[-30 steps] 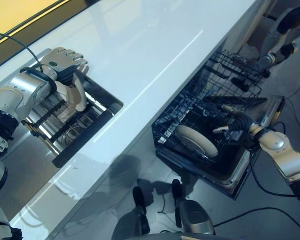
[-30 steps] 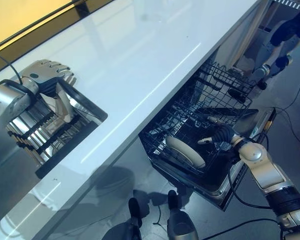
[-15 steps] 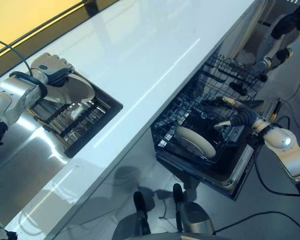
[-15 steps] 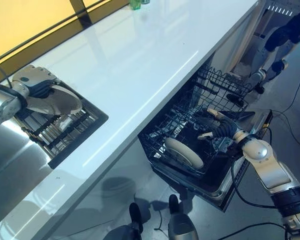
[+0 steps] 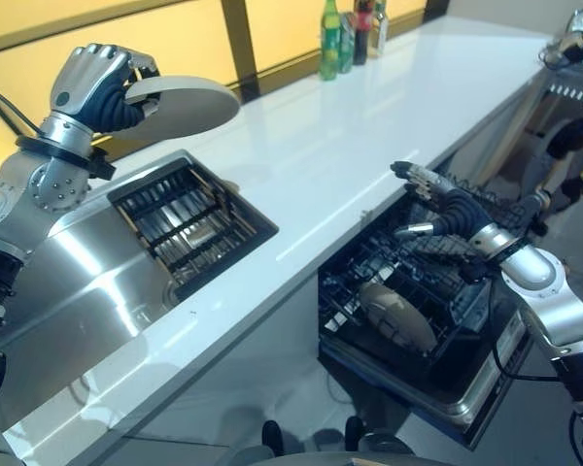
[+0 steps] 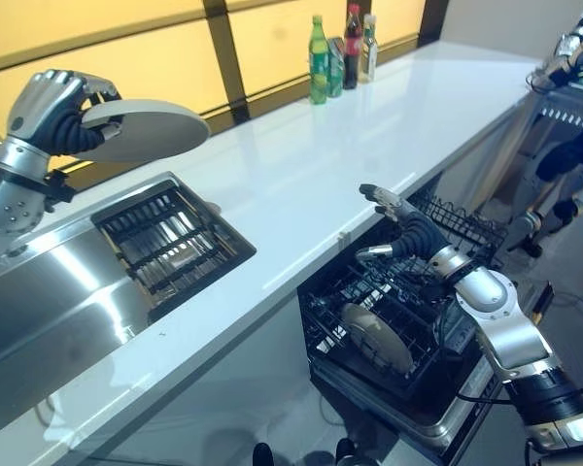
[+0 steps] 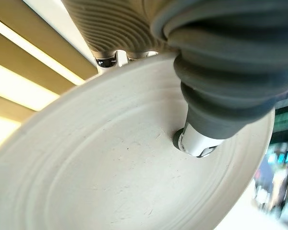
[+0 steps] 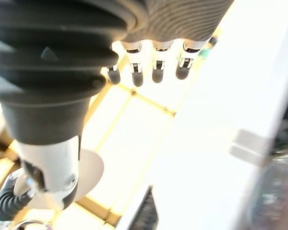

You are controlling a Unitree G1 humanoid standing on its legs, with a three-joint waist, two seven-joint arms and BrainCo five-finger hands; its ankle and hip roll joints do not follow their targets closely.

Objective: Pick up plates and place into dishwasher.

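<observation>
Left hand (image 5: 95,85) clamped on the rim of a round pale stoneware plate (image 5: 180,105), fingers curled over the edge and thumb pressed to the plate's face, as seen from the left wrist. Plate held aloft and steeply tilted, above the far rim of the recessed steel sink (image 5: 78,282) and its black slatted drying rack (image 5: 189,223), clear of both. Right hand (image 5: 437,199) open, fingers straight and spread, thumb apart, holding nothing, hovering above the near edge of the long white glossy countertop (image 5: 369,107), just over the pulled-out black wire dishwasher rack (image 5: 389,291). A second round pale plate (image 5: 398,313) already standing tilted among the tines toward the front of that rack. A cluster of bottles (image 5: 353,34), one green, standing at the countertop's far edge, well apart from the work.

Step in hand, by the look of it: carry phase, plate lifted from the sink side and not yet brought to the dishwasher. Next move likely calls for travel across the countertop toward the rack, then either a handover to the waiting open hand or a direct lowering. Either way, plate to be lined up on edge so as to slot between tines beside the one already there; grip at the rim alone, so some risk of slipping while tilting.
</observation>
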